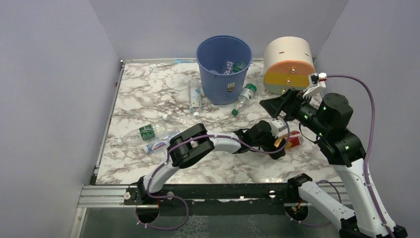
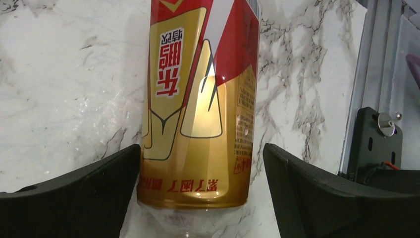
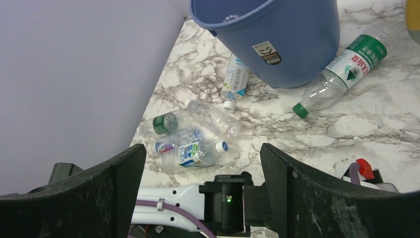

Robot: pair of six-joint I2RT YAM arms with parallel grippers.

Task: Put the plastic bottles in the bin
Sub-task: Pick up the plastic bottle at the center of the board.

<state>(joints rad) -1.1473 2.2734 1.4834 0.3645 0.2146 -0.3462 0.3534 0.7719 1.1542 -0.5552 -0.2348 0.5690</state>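
Straddling a red-and-gold-labelled bottle (image 2: 198, 99) that lies near the right edge of the marble surface (image 1: 148, 89), the left jaws stand released and wide. One black finger (image 2: 74, 193) sits on each side of the bottle and neither is closed on it. The left arm (image 1: 218, 143) stretches low across the surface from its base to get there. Above the same right side, the right jaws hang clear of the surface, parted, with nothing between their fingers (image 3: 327, 198), and face the bin (image 1: 223, 74). That blue bin stands upright at the middle of the far edge, a small sticker on its side, with at least two bottles (image 1: 233, 65) visible inside. A green-capped bottle (image 1: 244, 99) lies against the bin's foot on its right, and a blue-labelled bottle (image 1: 194, 95) lies just beside the bin on its left. A clear bottle (image 1: 182, 119) lies a little nearer. A green-labelled bottle (image 1: 141, 133) and a neighbouring bottle (image 1: 159, 144) lie close together toward the left edge. A cream drum with orange and yellow bands (image 1: 289, 64) occupies the far right corner, beside the bin.
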